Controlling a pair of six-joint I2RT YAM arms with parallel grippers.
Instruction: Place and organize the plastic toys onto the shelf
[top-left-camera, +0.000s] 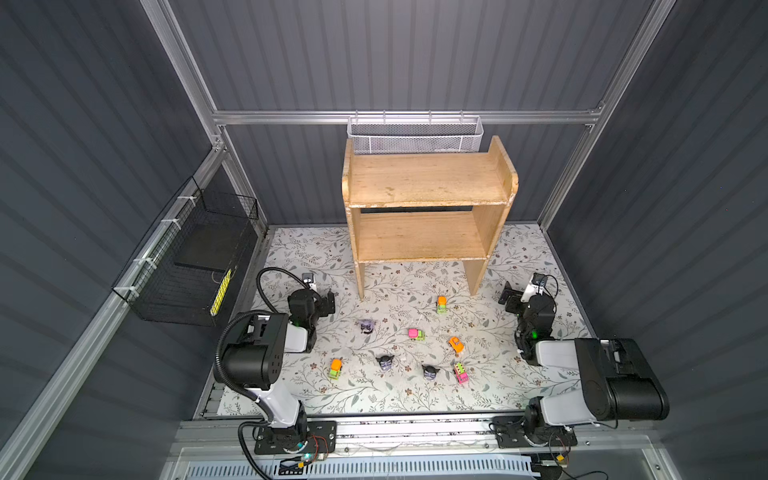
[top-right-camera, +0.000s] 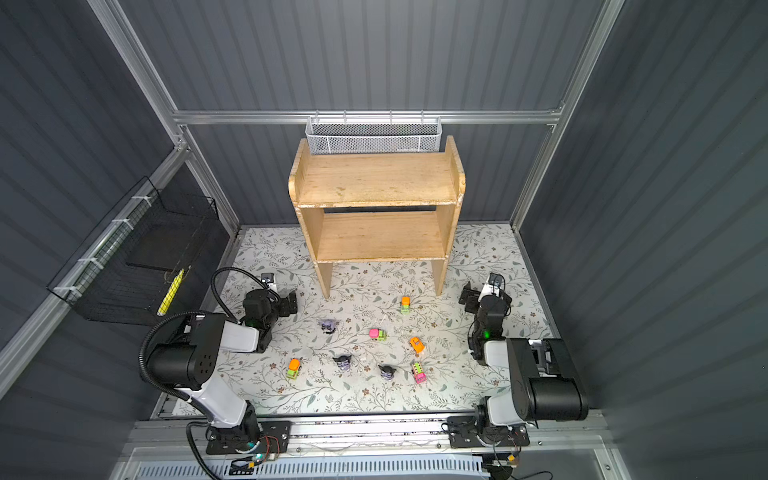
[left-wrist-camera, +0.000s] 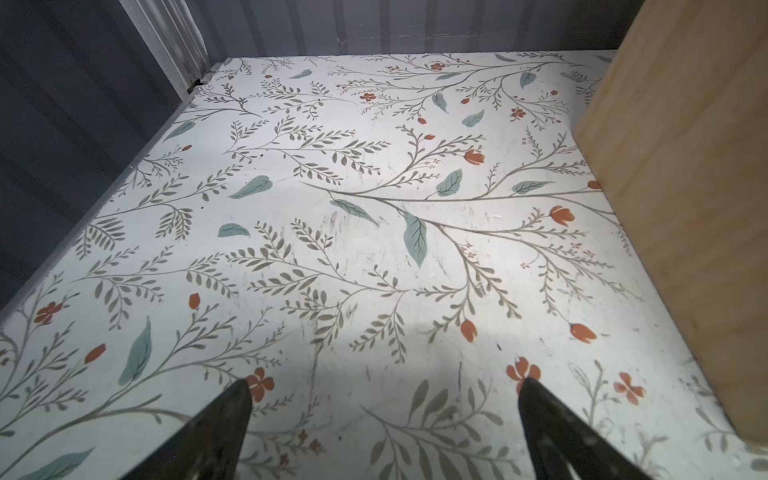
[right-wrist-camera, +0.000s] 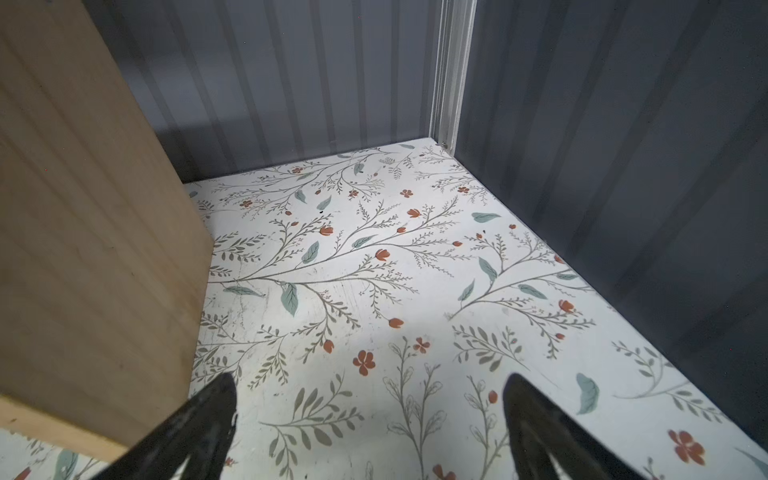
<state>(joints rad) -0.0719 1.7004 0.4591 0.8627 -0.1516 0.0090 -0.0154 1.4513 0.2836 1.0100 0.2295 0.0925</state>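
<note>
1. The floral table (top-left-camera: 395, 399) is the floor of your cell, and everything below stands on it or hangs above its edges.
2. Your shelf (top-left-camera: 428, 183) stands upright at the far middle of the table, close to the back wall, with both wooden tiers open toward the arms. Each wrist view shows one of its side panels (left-wrist-camera: 685, 208) close by.
3. The black wire basket (top-left-camera: 195, 266) hangs on the left wall, with a yellow item (top-left-camera: 220, 293) lying inside it.
4. The white mesh basket (top-left-camera: 415, 137) hangs from the rear rail, just behind the shelf's top tier.
5. Your left gripper (left-wrist-camera: 384, 386) sits low near the shelf's front left leg, its fingers spread wide over bare tabletop.
6. Your right gripper (right-wrist-camera: 370, 378) sits low near the shelf's front right leg, its fingers also spread wide over bare tabletop.
7. Your plastic toys (top-right-camera: 377, 334) all lie on the table in front of the shelf, between the two arms and apart from one another.
8. Cars:
   - The orange-topped car (top-left-camera: 441, 304) is the toy nearest the shelf.
   - The pink car (top-left-camera: 416, 334) is in the middle.
   - The orange car (top-left-camera: 456, 344) is to the right of the pink car.
   - The striped pink car (top-left-camera: 460, 372) is nearer you than the orange car.
   - The orange-and-green car (top-left-camera: 336, 368) is at the near left.
9. Figurines:
   - The lilac figurine (top-left-camera: 366, 326) lies nearest the left arm.
   - The left black figurine (top-left-camera: 385, 362) and the right black figurine (top-left-camera: 431, 371) sit in the near row, between the orange-and-green car and the striped pink car.
</note>
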